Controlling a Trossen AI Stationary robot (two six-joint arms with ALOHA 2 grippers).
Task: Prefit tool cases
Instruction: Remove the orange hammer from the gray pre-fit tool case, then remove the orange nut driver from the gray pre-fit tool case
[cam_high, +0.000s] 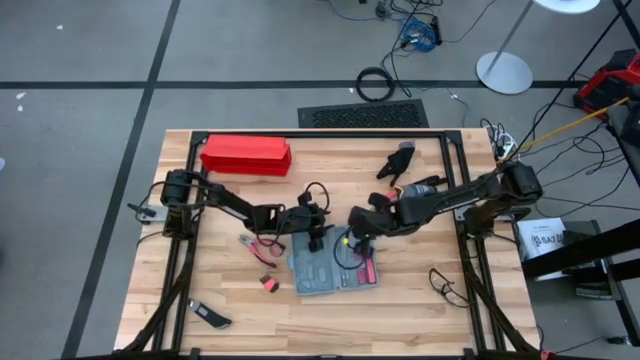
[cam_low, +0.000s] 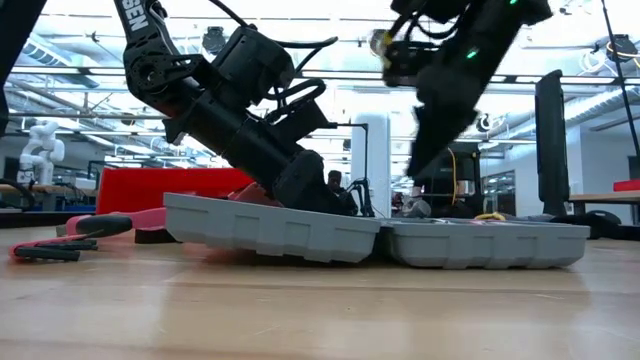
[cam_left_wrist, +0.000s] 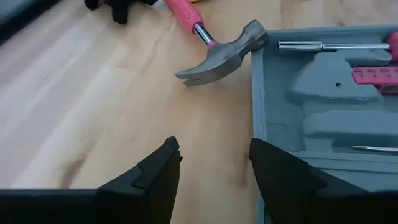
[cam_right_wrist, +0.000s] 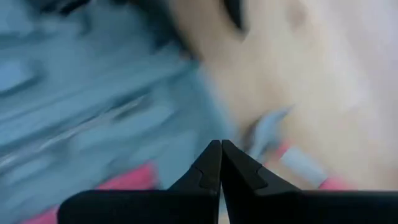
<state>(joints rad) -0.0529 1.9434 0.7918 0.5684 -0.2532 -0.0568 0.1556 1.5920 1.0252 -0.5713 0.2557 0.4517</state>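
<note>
Both arms over the open tool case (cam_high: 322, 272), mid-table.
Left gripper (cam_left_wrist: 214, 163) half open at the case's raised edge, holding nothing; right gripper (cam_right_wrist: 221, 163) pressed together above the case, near a pink-handled hammer (cam_left_wrist: 214, 51).

You cannot make out much past the right gripper (cam_right_wrist: 221, 163): its wrist view is smeared, so the tool case (cam_right_wrist: 93, 106) and the pink shapes beside it stay unreadable. In your left wrist view the case (cam_left_wrist: 323, 93) is cut off at the edge, and the hammer (cam_left_wrist: 217, 53) loses its handle end.
</note>
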